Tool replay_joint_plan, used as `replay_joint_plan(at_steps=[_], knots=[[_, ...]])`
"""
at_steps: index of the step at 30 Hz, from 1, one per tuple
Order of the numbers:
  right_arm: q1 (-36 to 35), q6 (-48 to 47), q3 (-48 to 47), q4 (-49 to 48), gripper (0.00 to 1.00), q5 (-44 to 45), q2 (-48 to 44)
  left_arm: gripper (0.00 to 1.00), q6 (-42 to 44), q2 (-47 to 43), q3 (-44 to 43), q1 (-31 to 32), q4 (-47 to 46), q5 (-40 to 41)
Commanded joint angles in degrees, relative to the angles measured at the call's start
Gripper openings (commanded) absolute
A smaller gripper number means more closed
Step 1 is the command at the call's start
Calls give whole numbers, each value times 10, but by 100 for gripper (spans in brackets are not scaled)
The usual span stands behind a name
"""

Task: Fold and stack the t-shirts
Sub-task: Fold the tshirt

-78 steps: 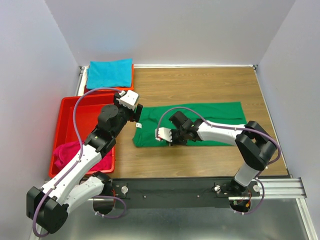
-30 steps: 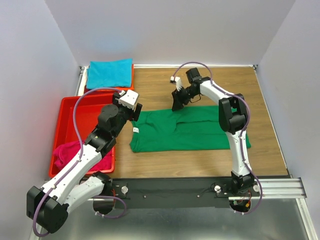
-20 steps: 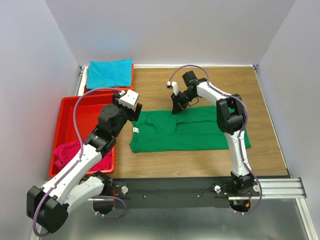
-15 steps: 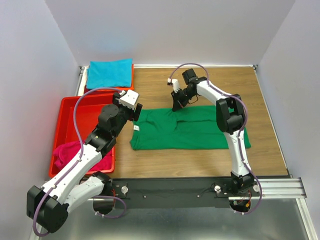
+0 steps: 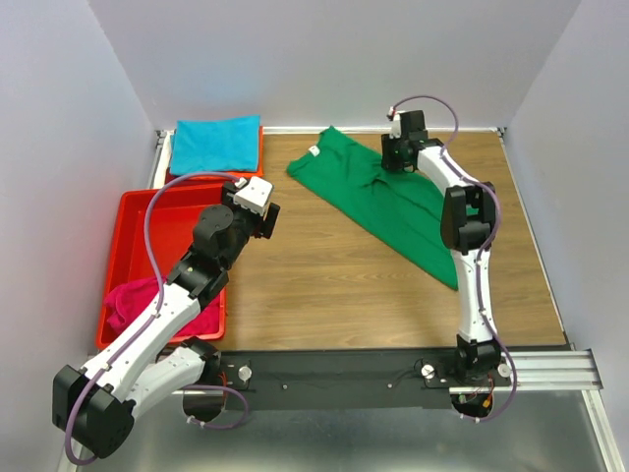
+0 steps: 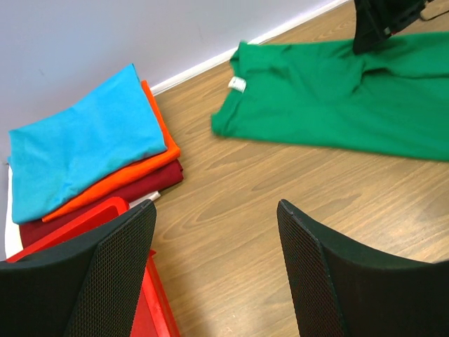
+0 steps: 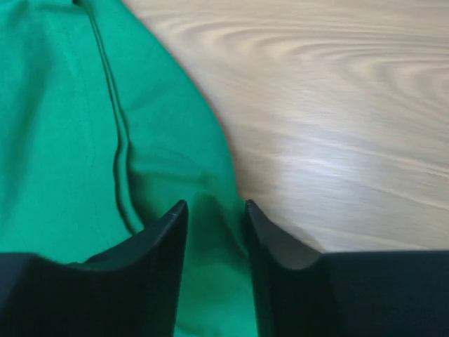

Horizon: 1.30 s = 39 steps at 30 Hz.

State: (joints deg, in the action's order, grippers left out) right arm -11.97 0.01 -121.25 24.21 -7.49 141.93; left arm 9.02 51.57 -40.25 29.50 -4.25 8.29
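1. Left pincer (image 6: 216, 210) is wide open and holds nothing, above the table (image 5: 324, 285).
2. Green t-shirt (image 6: 316, 105) lies ahead and right of it, white label (image 6: 238, 84) at the neck.
3. Right pincer (image 7: 214, 207) sits at the green t-shirt's edge, jaws slightly apart with cloth between. Cannot tell if it grips.
4. Ahead-left of left pincer: teal t-shirt (image 6: 77, 151) stacked on orange t-shirt (image 6: 165, 137) and dark red t-shirt (image 6: 133, 193).
5. Magenta t-shirt (image 5: 133, 300) lies in the red tray (image 5: 128, 226), back behind left pincer.
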Motion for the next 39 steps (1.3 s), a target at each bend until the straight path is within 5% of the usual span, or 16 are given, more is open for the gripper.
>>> replay_joint_plan(at_steps=[1, 5, 9, 13, 19, 21, 30, 39], knots=[[7, -18, 17, -26, 54, 70, -21, 78, 0, -2, 4, 1, -15, 7], [17, -87, 102, -26, 67, 60, -122, 78, -1, -4, 4, 1, -15, -4], [16, -248, 276, -21, 99, -76, -319, 78, -5, -5, -2, 1, -8, -12], [-8, -352, 458, -14, 100, -128, -465, 78, -8, -19, -4, 0, -5, -19], [-25, -382, 628, 31, 100, -126, -576, 81, -19, -39, -2, 0, -8, -28], [-73, -403, 705, 35, 98, -54, -644, 83, -22, -44, 2, 0, -11, -28], [-140, -374, 760, -4, 81, 115, -615, 83, -19, -38, -2, 0, -4, -31], [-157, -358, 741, -22, 65, 186, -542, 83, -18, -38, -3, 0, -2, -33]])
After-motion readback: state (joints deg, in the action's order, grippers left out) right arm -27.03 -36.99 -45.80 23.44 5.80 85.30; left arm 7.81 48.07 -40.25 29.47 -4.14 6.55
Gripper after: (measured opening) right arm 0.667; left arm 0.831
